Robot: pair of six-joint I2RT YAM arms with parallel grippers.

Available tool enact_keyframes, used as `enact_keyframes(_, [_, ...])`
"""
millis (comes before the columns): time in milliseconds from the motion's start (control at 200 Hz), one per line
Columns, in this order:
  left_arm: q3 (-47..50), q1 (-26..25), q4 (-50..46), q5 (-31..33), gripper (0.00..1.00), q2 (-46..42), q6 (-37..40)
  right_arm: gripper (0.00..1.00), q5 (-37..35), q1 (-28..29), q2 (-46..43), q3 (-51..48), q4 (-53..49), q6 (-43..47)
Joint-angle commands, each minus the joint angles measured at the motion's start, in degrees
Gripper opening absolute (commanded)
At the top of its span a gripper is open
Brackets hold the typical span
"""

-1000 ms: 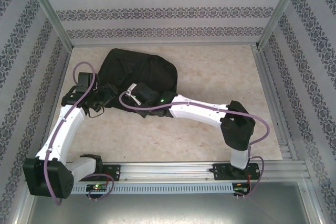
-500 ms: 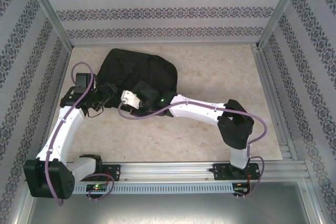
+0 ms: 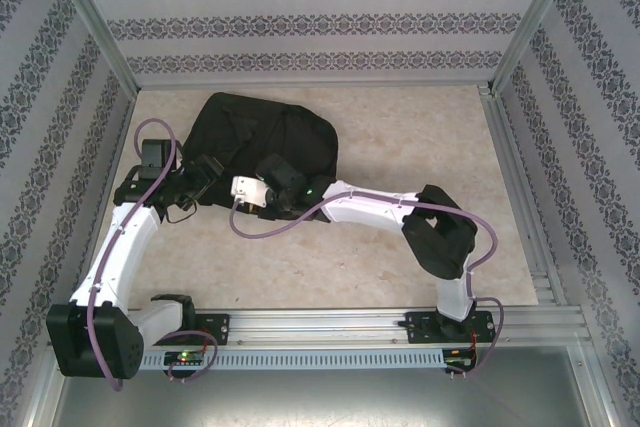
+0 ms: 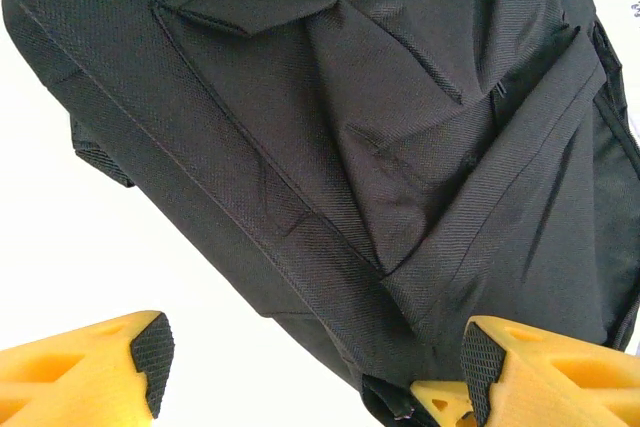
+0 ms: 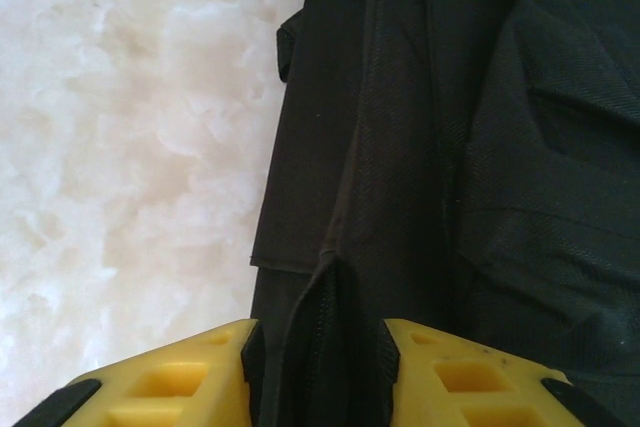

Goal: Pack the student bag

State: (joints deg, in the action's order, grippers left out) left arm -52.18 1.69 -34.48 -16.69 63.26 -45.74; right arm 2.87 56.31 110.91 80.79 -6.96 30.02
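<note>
**Top external view.** The student bag [image 3: 265,132] lies flat on the far left part of the table [image 3: 420,137], slumped and creased. The left gripper [image 3: 205,177] is at its near left edge, and the right gripper [image 3: 275,179] is at its near edge, just beside the left one. How the jaws stand cannot be told here against the black cloth.

**Left wrist view.** The left gripper [image 4: 315,362] is wide open, its yellow fingers [image 4: 90,367] well apart with nothing clamped. The near edge of the student bag [image 4: 380,147] lies ahead of and between them, closer to the right-hand finger. Coarse woven fabric, loose folds and a seamed panel are noted.

**Right wrist view.** The right gripper [image 5: 318,367] is closing on a raised fold of the student bag [image 5: 480,147], with the cloth not yet pinched between the pads. Bare table [image 5: 130,147] shows to the left.

**Handling.** The student bag is judged soft and limp, so no shape is held when it is lifted. It is not fragile, and its weave is unlikely to slip. Its weight cannot be told. Hold is best taken at a seam, edge or strap. A pinch on one layer is expected to raise that layer alone, so a second hold is advised.
</note>
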Motion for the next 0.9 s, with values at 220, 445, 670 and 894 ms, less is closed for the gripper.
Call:
enact_keyframes(220, [1.3, 1.0, 3.2, -1.9, 0.78, 0.5, -1.3, 0.29, -1.5, -1.5, 3.2, 3.0, -0.7, -1.4])
enact_keyframes(445, [2.5, 1.1, 4.5, -1.9, 0.77, 1.1, -1.5, 0.06, -0.5, -1.9, 2.0, 3.4, -0.6, -2.8])
enact_keyframes(670, [2.4, 1.3, 4.4, -1.9, 0.77, 1.3, -1.4, 0.0, -0.6, -1.8, -4.1, -2.6, 3.2, -5.9])
enact_keyframes(894, [3.1, 1.4, 5.0, -2.1, 0.76, 1.4, -1.6, 0.0, -4.4, -1.9, -10.4, -11.3, 9.3, -10.5])
